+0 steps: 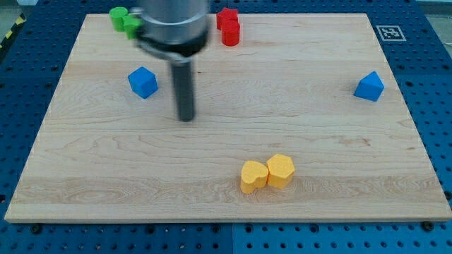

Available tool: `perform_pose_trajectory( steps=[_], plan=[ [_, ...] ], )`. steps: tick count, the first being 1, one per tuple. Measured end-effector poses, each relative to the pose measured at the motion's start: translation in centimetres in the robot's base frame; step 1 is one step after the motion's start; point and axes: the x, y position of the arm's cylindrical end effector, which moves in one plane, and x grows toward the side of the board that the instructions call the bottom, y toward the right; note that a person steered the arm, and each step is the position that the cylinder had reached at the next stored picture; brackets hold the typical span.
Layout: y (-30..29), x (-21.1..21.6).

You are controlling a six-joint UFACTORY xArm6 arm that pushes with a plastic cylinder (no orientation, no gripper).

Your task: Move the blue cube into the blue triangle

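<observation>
The blue cube sits on the wooden board at the view's left. The blue triangle sits far off at the view's right edge of the board. My tip rests on the board a little to the right of and below the blue cube, apart from it. The rod rises to the arm's blurred grey body at the view's top.
Two green blocks lie at the top left, partly hidden by the arm. Two red blocks lie at the top middle. A yellow heart-like block and a yellow hexagon block touch near the bottom middle.
</observation>
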Motion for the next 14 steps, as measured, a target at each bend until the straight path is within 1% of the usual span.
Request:
perform_pose_trajectory(
  steps=[1,2,3,6,8,9,10,12,13,14],
  plan=[
    [-9.7,-1.3],
    [-10.2,-5.5],
    [-9.5,-5.9],
    [-2.3,-6.5],
    [0.0,-9.6],
    [3.2,-9.0],
    [6.0,-7.6],
    [10.8,-7.1],
    [12.8,-4.4],
    [14.6,-4.0]
  ],
)
